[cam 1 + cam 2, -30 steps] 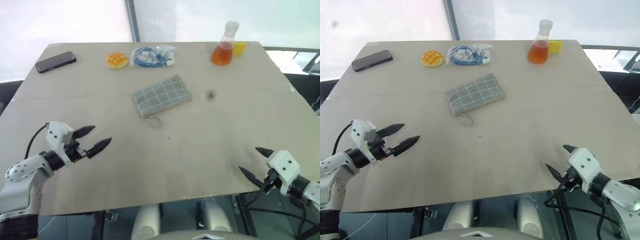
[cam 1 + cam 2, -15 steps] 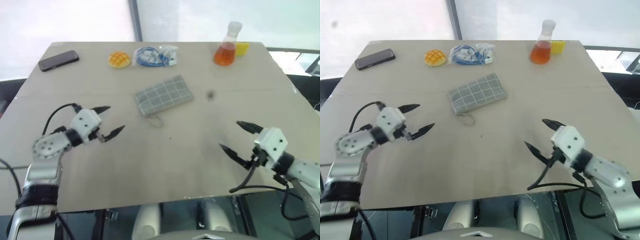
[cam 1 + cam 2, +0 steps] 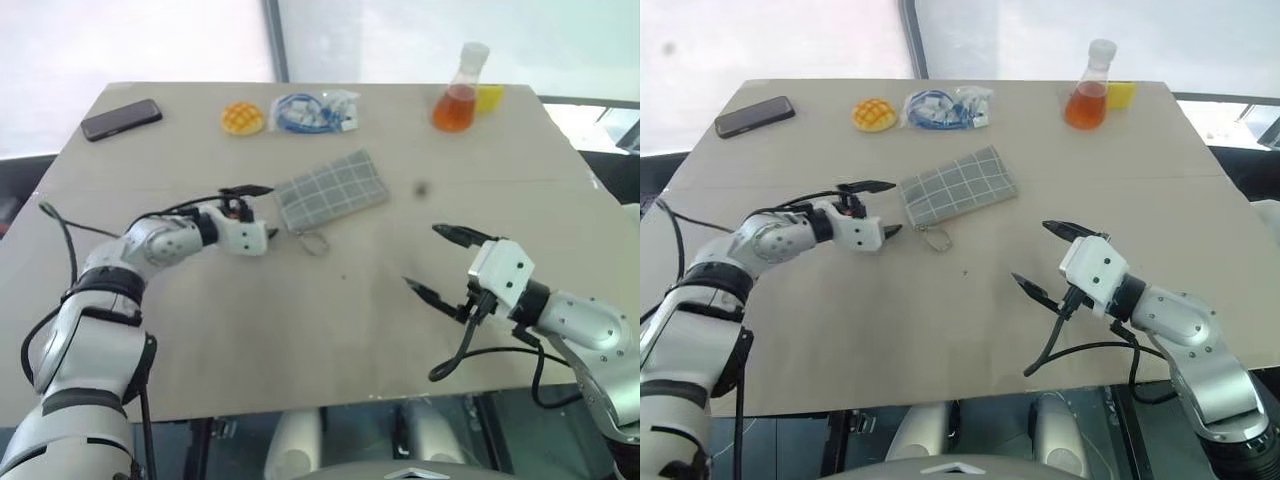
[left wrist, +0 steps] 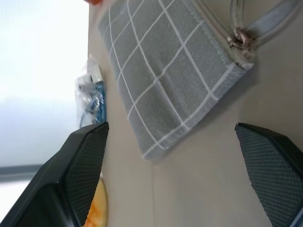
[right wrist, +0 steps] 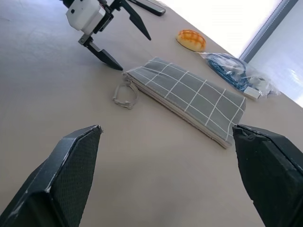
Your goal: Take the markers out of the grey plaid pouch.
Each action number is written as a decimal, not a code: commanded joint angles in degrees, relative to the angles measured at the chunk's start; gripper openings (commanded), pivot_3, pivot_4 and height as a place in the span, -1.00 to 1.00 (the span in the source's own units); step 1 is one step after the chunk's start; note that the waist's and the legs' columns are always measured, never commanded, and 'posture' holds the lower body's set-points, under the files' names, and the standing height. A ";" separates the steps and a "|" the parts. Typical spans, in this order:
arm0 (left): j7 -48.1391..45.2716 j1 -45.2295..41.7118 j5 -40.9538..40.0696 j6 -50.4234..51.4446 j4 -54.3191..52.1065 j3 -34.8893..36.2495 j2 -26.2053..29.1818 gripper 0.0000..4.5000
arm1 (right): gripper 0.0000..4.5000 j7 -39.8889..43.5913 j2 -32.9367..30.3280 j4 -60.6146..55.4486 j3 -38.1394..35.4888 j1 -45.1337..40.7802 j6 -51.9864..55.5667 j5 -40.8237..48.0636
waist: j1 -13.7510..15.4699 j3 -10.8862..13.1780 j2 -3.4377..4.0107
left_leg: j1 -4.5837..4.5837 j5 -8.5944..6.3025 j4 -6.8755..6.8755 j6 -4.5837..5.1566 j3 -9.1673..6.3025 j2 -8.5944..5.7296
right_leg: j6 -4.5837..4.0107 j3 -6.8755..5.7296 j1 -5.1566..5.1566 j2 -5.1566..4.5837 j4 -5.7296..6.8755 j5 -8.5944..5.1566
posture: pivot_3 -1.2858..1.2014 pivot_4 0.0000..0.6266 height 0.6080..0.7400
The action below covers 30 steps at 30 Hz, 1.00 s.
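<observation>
table (image 3: pixel 300 330): broad beige top, bearing everything listed below.

right gripper (image 3: pixel 436 262): over the near right part of the table, fingers spread wide, nothing between them. it points toward the pouch, which lies well apart ahead of it and to its left.

left gripper (image 3: pixel 260 211): over the table's middle left, fingers spread wide, holding nothing. one finger (image 3: pixel 246 190) is raised, the other (image 3: pixel 270 234) low near the surface. the pouch's near-left end sits just beyond the fingertips, not touching.

grey plaid pouch (image 3: pixel 331 189): flat, closed, lying at a slant at the table's centre, just right of the left gripper and well ahead of the right one. markers cannot be seen.

clear bag of blue cables (image 3: pixel 314 110): beyond the pouch, well past the left gripper.

flask (image 3: pixel 457 91): orange liquid inside, upright, far edge, well beyond the right gripper.

phone (image 3: pixel 121 119): dark, flat, far left corner, well apart from the left gripper.

bun-shaped toy (image 3: pixel 242 118): yellow-orange, just beside the cable bag.

yellow object (image 3: pixel 487 96): touching or just behind the flask.

zipper pull loop (image 3: pixel 313 241): pale, on the table at the pouch's near end, just right of the left gripper's low finger.
</observation>
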 commanded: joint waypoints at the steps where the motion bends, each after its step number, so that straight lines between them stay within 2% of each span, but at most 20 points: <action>1: 8.72 -4.45 8.21 0.09 3.21 -6.22 -1.14 0.98 | 1.00 -1.32 -0.17 -3.60 -1.53 0.25 0.57 0.28 | 0.39 -0.02 0.00 | 0.01 0.00 0.06 0.00 0.00 0.00 | 0.04 0.00 0.02 0.00 0.00 -0.03 | 0.03 -0.52 1.00; 4: 14.09 -6.71 11.68 0.05 5.20 -10.51 -3.68 0.67 | 1.00 -2.30 0.04 -4.45 -1.89 0.50 1.36 0.28 | 0.74 -0.03 0.03 | -0.02 -0.01 0.27 -0.02 0.00 0.00 | -0.02 0.00 0.05 -0.02 0.03 -0.08 | 0.03 -0.52 1.00; 7: 17.95 -8.28 13.00 0.33 6.98 -12.87 -5.97 0.08 | 1.00 -3.12 0.06 -5.05 -2.01 0.75 1.93 -0.01 | 0.87 -0.04 0.02 | -0.15 -0.02 0.52 -0.02 0.00 0.00 | -0.02 0.00 0.09 -0.04 0.03 -0.07 | 0.03 -0.52 1.00; 8: 18.57 -8.71 13.12 0.82 7.58 -13.29 -6.71 -0.21 | 1.00 -3.47 0.10 -5.21 -1.89 0.69 2.14 -0.15 | 0.82 -0.03 0.01 | -0.20 -0.02 0.59 0.00 0.01 0.00 | -0.05 0.02 0.09 -0.04 0.02 -0.04 | 0.03 -0.52 1.00; 9: 18.85 -9.01 12.83 1.10 8.11 -13.33 -7.39 -0.31 | 1.00 -3.85 0.17 -5.34 -1.69 0.53 2.37 -0.33 | 0.83 -0.03 -0.01 | -0.24 -0.04 0.61 0.04 0.02 0.00 | -0.10 0.02 0.08 -0.04 0.01 0.00 | 0.03 -0.52 1.00; 10: 18.68 -9.21 12.11 1.31 8.58 -13.00 -8.00 -0.59 | 1.00 -4.16 0.22 -5.44 -1.45 0.30 2.62 -0.44 | 0.90 -0.04 0.01 | -0.26 -0.04 0.62 0.06 0.02 0.00 | -0.10 0.02 0.08 -0.04 0.02 0.06 | 0.03 -0.52 1.00; 12: 17.41 -9.26 10.01 0.94 9.23 -11.84 -8.84 -0.88 | 1.00 -4.97 0.57 -5.65 -0.91 -0.18 3.11 -0.72 | 1.14 -0.17 0.26 | -0.24 -0.04 0.60 0.07 0.02 0.00 | -0.01 0.02 0.08 -0.02 0.03 0.14 | 0.03 -0.52 1.00; 13: 15.81 -9.04 8.04 0.45 9.58 -10.50 -9.11 -0.95 | 1.00 -5.29 0.72 -5.77 -0.62 -0.38 3.37 -0.83 | 1.23 -0.21 0.33 | -0.23 -0.04 0.59 0.07 0.02 0.00 | -0.01 0.02 0.08 -0.02 0.03 0.14 | 0.03 -0.52 1.00; 16: 9.09 -8.29 0.81 -1.50 10.21 -5.70 -9.58 -0.95 | 1.00 -6.00 1.16 -6.11 0.17 -0.91 4.75 -0.72 | 1.31 -0.20 0.31 | -0.24 -0.04 0.61 0.07 0.01 0.00 | -0.04 0.02 0.07 -0.02 0.04 0.08 | 0.03 -0.52 1.00; 19: -7.10 -6.81 -14.52 -2.49 10.27 4.30 -11.69 -0.95 | 1.00 -7.76 1.97 -7.08 0.99 -2.09 10.26 0.18 | 0.64 -0.17 0.26 | -0.35 -0.05 0.69 0.09 0.01 0.00 | -0.18 0.02 0.05 -0.03 0.02 0.07 | 0.03 -0.52 1.00; 20: -17.17 -5.73 -23.29 0.23 8.75 9.45 -13.43 -0.95 | 1.00 -8.76 2.81 -7.46 1.32 -3.31 13.31 1.04 | 0.56 -0.16 0.24 | -0.37 -0.05 0.69 0.10 0.01 0.01 | -0.19 0.02 0.02 -0.03 0.03 0.09 | 0.03 -0.52 1.00; 22: -31.33 -3.54 -36.30 5.22 4.09 15.94 -15.78 -0.95 | 1.00 -9.84 4.76 -7.44 1.68 -5.77 18.26 4.10 | 0.26 -0.14 0.24 | -0.38 -0.06 0.68 0.11 -0.01 0.02 | -0.13 0.01 0.01 -0.01 0.05 0.13 | 0.03 -0.52 1.00; 25: -42.70 3.17 -50.18 17.05 -11.04 20.77 -16.89 -0.95 | 1.00 -9.52 7.54 -5.27 2.70 -9.98 24.72 9.02 | -0.94 -0.14 0.25 | -0.39 -0.07 0.67 0.13 -0.02 0.05 | -0.08 0.02 0.02 -0.01 0.06 0.17 | 0.03 -0.52 1.00; 28: -44.07 13.92 -56.80 29.81 -30.64 21.80 -16.38 -1.00 | 0.68 -9.84 10.63 -3.90 3.12 -13.41 29.12 13.49 | -2.13 -0.14 0.27 | -0.35 -0.11 0.65 0.20 -0.04 0.07 | -0.03 0.08 0.05 0.02 0.07 0.21 | 0.03 -0.52 1.00; 29: -43.26 17.56 -57.80 33.78 -36.71 21.90 -16.18 -1.00 | 0.41 -10.49 11.69 -3.70 2.92 -14.60 30.19 14.52 | -2.40 -0.14 0.27 | -0.34 -0.12 0.63 0.22 -0.04 0.08 | -0.02 0.11 0.06 0.02 0.12 0.21 | 0.03 -0.52 1.00; 30: -42.11 21.45 -58.81 37.92 -42.93 21.96 -16.06 -1.00 | 0.23 -10.75 12.15 -3.84 3.03 -15.68 31.05 15.17 | -2.56 -0.13 0.28 | -0.32 -0.12 0.62 0.22 -0.04 0.08 | -0.02 0.13 0.07 0.04 0.17 0.21 | 0.03 -0.52 1.00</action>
